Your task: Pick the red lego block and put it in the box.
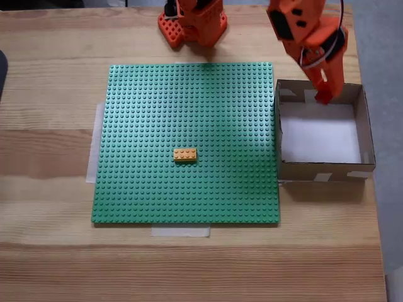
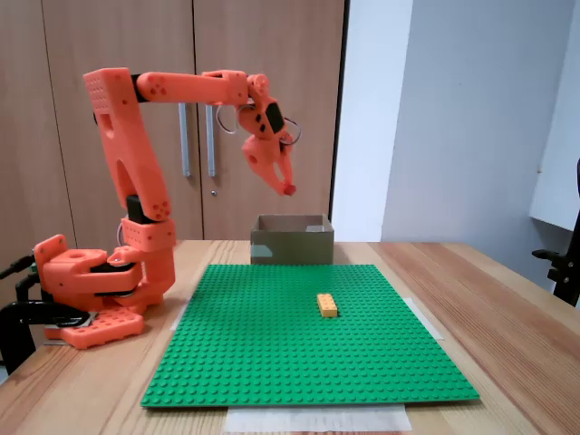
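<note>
- The orange printed arm's jaws (image 1: 324, 94) hang above the square open-topped brown cardboard box (image 1: 321, 168), over its wall at 12 o'clock in the top-down fixed view; in the side fixed view the jaws (image 2: 286, 188) are well above the box (image 2: 290, 246).
- The fingers look close together, with something red at the tips. Whether this is the small red lego block or the orange finger itself, I cannot tell.
- On the green studded baseplate (image 1: 157, 107) lies only a yellow-orange brick (image 1: 185, 154), near the middle.
- The box floor looks white and bare.
- Risk, in my judgement: a release so near the wall could let a block hit the rim and bounce onto the wooden counter (image 1: 50, 157).
</note>
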